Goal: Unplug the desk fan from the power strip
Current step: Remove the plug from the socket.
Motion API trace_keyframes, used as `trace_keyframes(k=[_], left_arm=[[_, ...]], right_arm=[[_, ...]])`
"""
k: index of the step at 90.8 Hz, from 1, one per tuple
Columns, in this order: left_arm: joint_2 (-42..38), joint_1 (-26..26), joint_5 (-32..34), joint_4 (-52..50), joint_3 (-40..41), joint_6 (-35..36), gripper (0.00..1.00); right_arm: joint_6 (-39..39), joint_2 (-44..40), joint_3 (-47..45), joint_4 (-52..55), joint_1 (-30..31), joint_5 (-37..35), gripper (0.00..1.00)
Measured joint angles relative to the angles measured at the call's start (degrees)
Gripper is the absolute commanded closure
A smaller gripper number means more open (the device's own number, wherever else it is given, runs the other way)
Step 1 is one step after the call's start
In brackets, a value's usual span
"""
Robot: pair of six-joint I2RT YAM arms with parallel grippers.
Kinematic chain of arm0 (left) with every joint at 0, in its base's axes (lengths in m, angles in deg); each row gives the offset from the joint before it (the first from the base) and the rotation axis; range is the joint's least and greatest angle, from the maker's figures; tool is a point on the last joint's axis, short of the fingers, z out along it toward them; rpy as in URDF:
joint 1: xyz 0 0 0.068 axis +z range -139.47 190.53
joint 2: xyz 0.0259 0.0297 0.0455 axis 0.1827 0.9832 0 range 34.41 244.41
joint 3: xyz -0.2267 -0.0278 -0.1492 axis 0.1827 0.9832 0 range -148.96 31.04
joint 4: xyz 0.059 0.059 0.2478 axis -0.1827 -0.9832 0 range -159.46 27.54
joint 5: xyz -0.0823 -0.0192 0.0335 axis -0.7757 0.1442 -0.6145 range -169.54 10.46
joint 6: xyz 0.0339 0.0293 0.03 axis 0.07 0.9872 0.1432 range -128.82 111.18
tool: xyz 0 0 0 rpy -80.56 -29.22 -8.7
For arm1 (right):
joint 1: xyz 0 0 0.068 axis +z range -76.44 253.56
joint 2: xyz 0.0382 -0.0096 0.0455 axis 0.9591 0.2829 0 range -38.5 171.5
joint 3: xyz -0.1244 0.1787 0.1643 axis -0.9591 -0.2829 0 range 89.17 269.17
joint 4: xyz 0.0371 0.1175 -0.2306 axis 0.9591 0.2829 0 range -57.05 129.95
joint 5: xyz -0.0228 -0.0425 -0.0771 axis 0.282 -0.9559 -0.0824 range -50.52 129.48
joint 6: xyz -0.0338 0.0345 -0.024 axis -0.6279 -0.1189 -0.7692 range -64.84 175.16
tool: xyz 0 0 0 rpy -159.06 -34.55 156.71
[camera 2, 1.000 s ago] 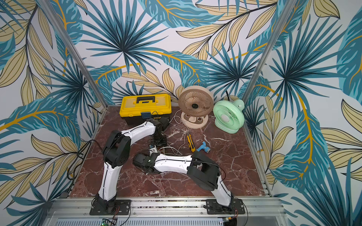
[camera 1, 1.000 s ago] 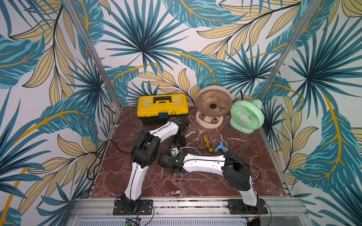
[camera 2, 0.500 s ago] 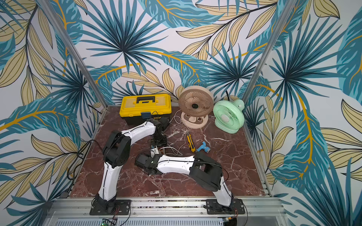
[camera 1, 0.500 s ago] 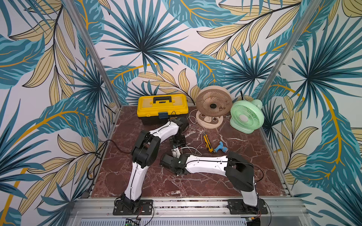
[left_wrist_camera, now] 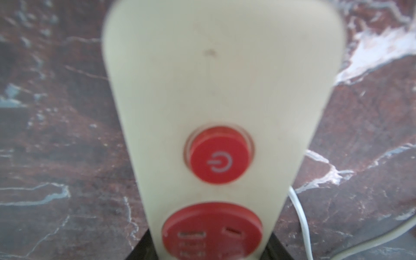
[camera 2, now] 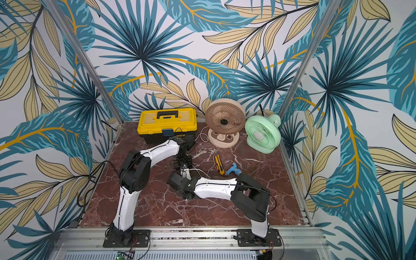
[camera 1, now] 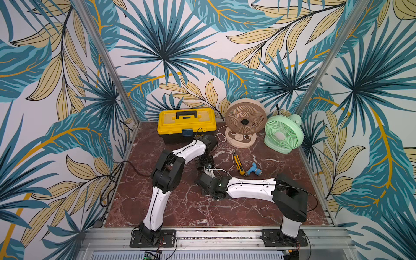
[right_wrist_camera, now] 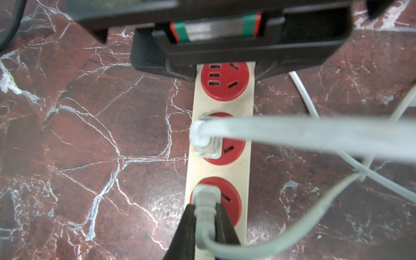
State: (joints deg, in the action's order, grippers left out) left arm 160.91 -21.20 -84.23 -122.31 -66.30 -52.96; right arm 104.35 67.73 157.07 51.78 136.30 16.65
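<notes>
The beige desk fan (camera 1: 245,120) (camera 2: 225,120) stands at the back on its bear-face base, and its white cord runs forward. The cream power strip (left_wrist_camera: 222,78) (right_wrist_camera: 218,170) lies mid-table, mostly hidden under the arms in both top views. My left gripper (left_wrist_camera: 211,249) (camera 1: 206,163) (camera 2: 184,163) is shut on the strip's button end. My right gripper (right_wrist_camera: 206,216) (camera 1: 208,180) (camera 2: 180,181) is shut on a pale grey plug (right_wrist_camera: 206,198) at the nearest red socket. A clear-white plug (right_wrist_camera: 207,144) sits in the middle socket. I cannot tell which plug is the fan's.
A yellow toolbox (camera 1: 186,123) stands at the back left and a mint-green fan (camera 1: 282,135) at the back right. A yellow utility knife (camera 1: 238,164) and a blue toy drill (camera 1: 254,170) lie right of the strip. White cords (right_wrist_camera: 304,135) cross beside the strip.
My right arm and its gripper have shifted a little to the right, still closed on the plug. The left arm has stayed in place on the strip.
</notes>
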Motion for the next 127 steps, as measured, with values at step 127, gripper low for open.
trace_keyframes(k=[127], left_arm=[[7.3, 3.8, -8.3, -10.7, -10.9, 2.8, 1.0]], right_arm=[[-3.0, 4.3, 5.6, 6.7, 3.0, -9.0, 1.0]])
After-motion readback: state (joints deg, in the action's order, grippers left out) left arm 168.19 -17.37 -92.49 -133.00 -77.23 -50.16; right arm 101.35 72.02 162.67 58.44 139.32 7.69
